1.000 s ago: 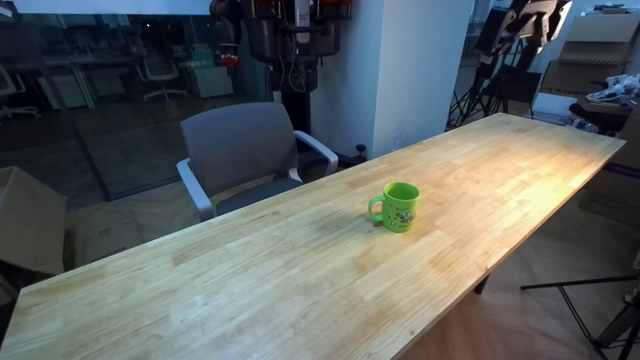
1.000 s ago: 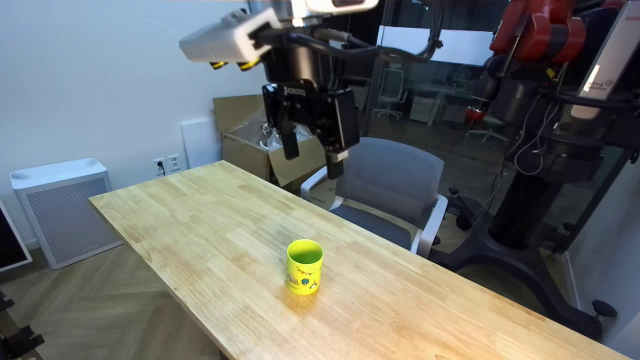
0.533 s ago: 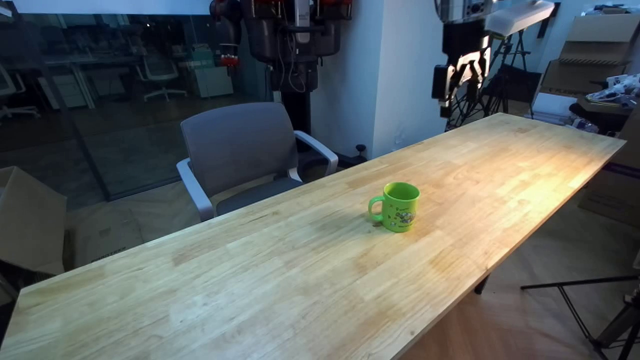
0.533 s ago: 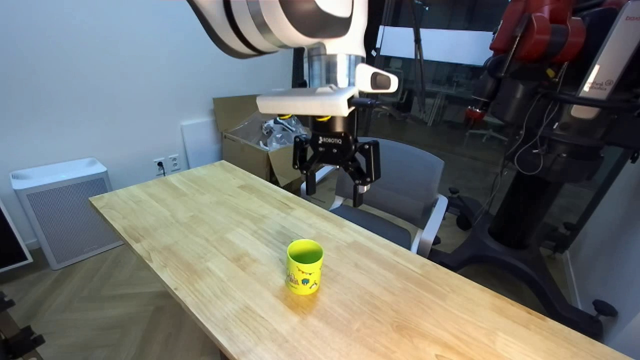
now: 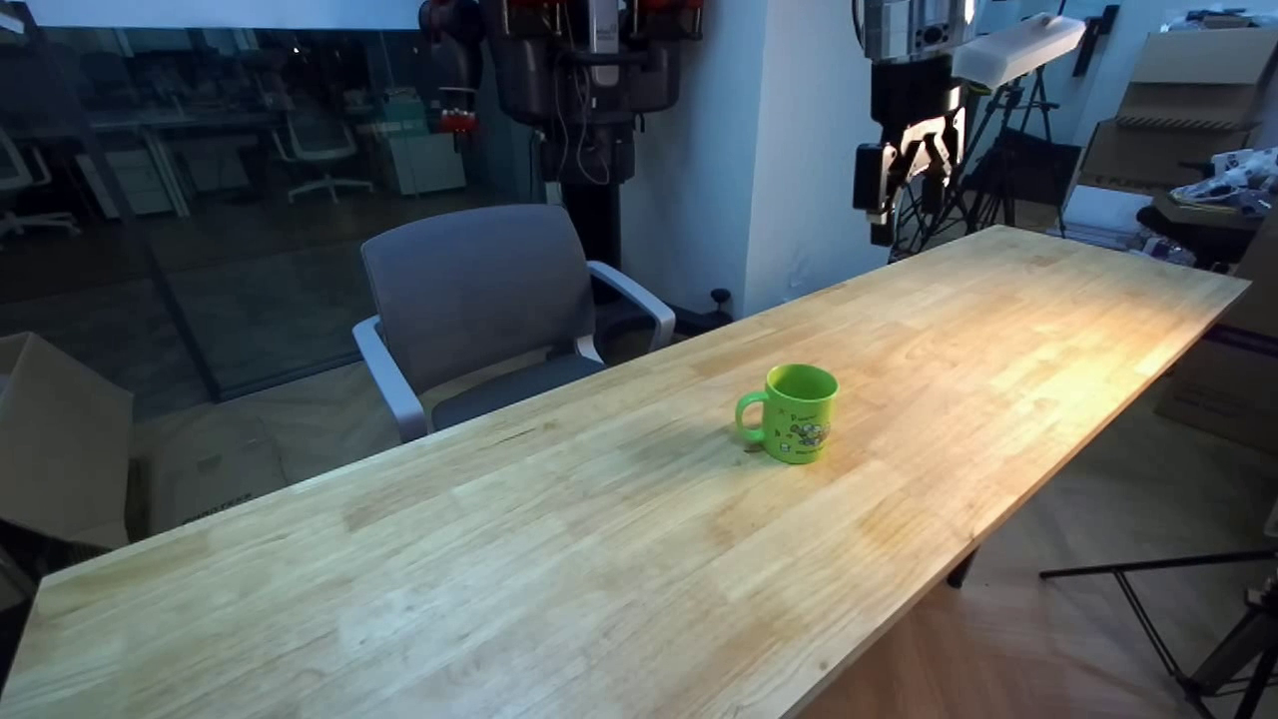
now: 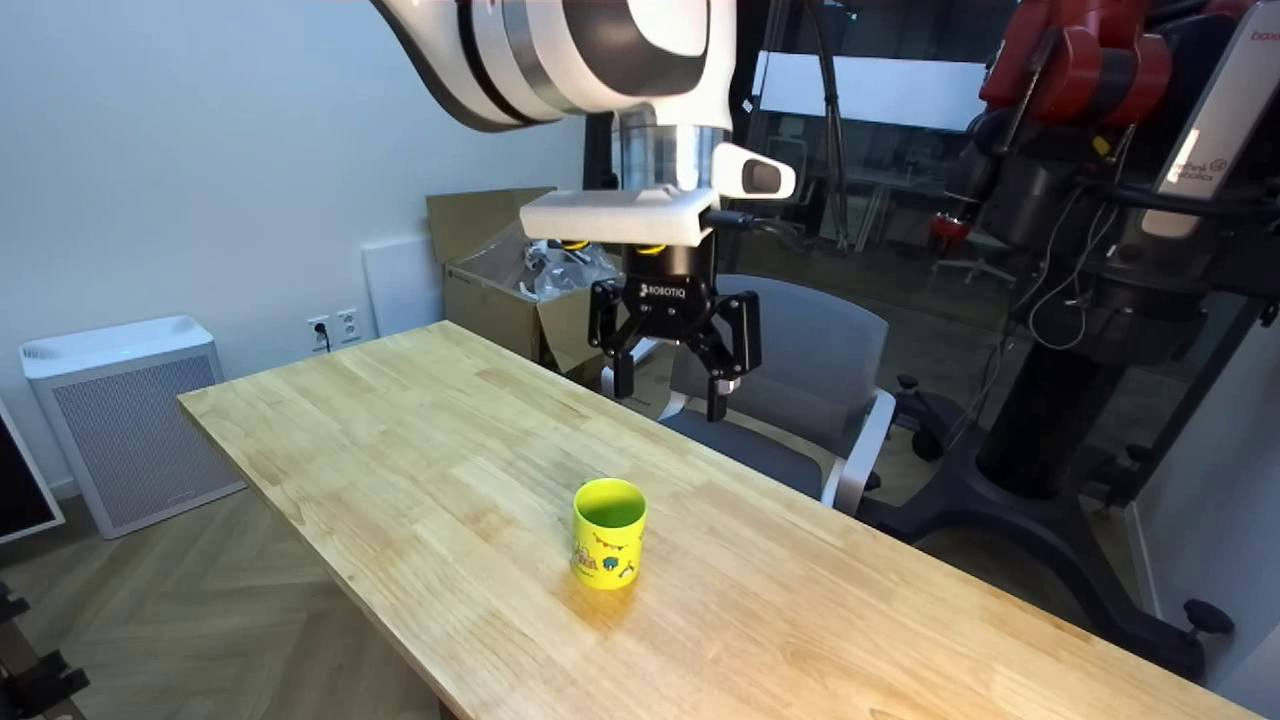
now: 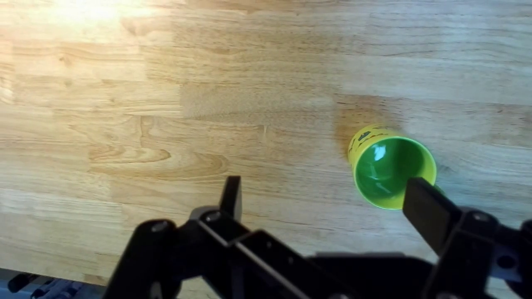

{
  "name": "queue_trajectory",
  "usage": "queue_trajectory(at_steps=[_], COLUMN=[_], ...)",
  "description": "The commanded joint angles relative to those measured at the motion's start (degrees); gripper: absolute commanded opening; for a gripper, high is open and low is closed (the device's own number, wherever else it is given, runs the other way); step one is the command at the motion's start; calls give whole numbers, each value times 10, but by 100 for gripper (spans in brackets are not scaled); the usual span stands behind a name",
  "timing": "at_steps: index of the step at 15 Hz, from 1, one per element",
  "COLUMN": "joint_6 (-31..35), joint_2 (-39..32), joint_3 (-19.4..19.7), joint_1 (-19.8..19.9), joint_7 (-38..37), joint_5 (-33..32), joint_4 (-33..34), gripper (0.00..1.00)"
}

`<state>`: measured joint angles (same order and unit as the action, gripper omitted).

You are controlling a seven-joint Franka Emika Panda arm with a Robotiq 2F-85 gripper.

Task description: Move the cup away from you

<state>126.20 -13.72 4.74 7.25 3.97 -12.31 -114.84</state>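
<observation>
The cup [image 6: 610, 540] is standing upright on the table [image 6: 420, 440]; above and offset from it, the gripper [image 6: 670, 388] is hanging with jaws spread, grasping nothing. Approach is apparently in hand; the next move is likely requiring alignment over the cup, then descent. The cup's print is appearing illegible; the gripper is displaying "ROBOTIQ"; farther back, a red-and-black robot [image 6: 1150, 310] is displaying "rethink robotics".

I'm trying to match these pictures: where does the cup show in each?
In an exterior view: cup, slightly below and right of centre.
In an exterior view: cup, lower middle.
Wrist view: cup, right of centre, partly hidden by the tool.
Shared landmark: the wooden table under it.
</observation>
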Motion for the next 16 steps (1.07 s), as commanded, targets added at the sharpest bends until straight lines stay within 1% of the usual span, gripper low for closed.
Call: queue_trajectory(at_steps=[1,3,6,8,9,10,12,16], joint_6=[7,26,67,91,107,99,111,109], joint_2=[-32,-53,-96,-127,-136,-107,-128,-137], joint_3=[6,5,0,-22,-44,-16,-32,-39], joint_1=[-15,-24,-34,-26,-15,-31,-29,-24], joint_7=[-20,-22,-5,52,100,47,80,97], joint_5=[-16,-28,-38,0,29,0,22,31], joint_4=[22,31,57,83,88,50,67,73], gripper=[100,100,100,100,100,100,100,100])
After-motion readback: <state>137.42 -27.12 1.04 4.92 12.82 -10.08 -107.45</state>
